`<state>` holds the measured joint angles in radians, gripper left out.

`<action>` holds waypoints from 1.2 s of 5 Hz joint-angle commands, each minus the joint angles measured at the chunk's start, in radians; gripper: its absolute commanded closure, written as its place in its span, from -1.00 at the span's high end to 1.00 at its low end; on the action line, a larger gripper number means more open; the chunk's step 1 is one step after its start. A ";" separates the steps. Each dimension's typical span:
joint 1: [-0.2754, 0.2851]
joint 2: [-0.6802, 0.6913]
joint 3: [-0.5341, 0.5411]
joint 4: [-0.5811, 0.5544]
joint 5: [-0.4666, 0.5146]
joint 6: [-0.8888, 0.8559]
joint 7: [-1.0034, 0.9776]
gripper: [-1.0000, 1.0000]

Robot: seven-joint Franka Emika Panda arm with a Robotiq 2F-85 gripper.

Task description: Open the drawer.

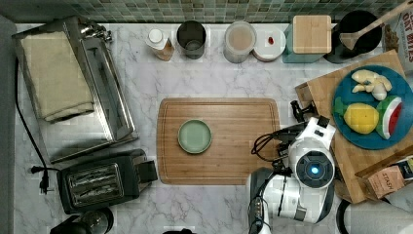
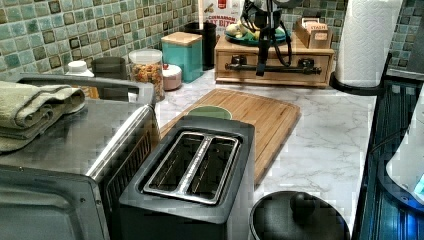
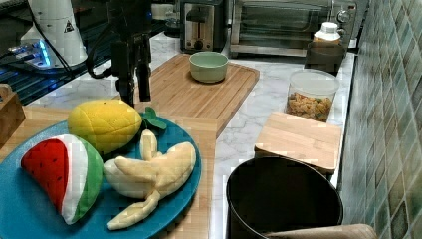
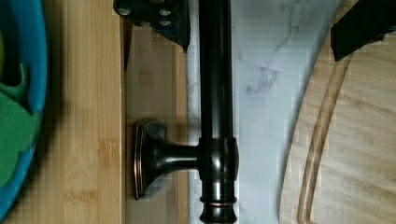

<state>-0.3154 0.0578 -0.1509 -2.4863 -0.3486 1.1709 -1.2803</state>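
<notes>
The drawer is a light-wood front under a wooden slab, and it looks pushed in. Its long black bar handle runs across the front panel; in the wrist view the handle stands off the drawer front on a flared mount. My gripper hangs straight down over the handle and is open. Both fingers are still above the bar. The gripper shows two separated fingers beside the plate, and it is at the slab's edge.
A grooved cutting board with a green bowl lies just in front of the drawer. A blue plate of toy fruit rests on the slab. A toaster, a toaster oven and several jars stand farther off.
</notes>
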 commanded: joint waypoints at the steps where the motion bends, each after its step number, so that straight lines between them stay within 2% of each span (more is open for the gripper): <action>1: 0.026 0.156 -0.064 0.029 -0.184 0.139 0.246 1.00; 2: 0.024 0.205 -0.077 0.071 -0.210 0.139 0.249 1.00; 3: 0.001 0.196 -0.043 0.088 -0.167 0.076 0.177 1.00; 5: -0.070 0.174 0.069 0.102 0.013 -0.033 0.011 1.00; 6: -0.075 0.153 0.118 0.101 0.145 -0.147 -0.084 1.00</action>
<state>-0.3679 0.2455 -0.1069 -2.3867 -0.2468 1.1357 -1.2891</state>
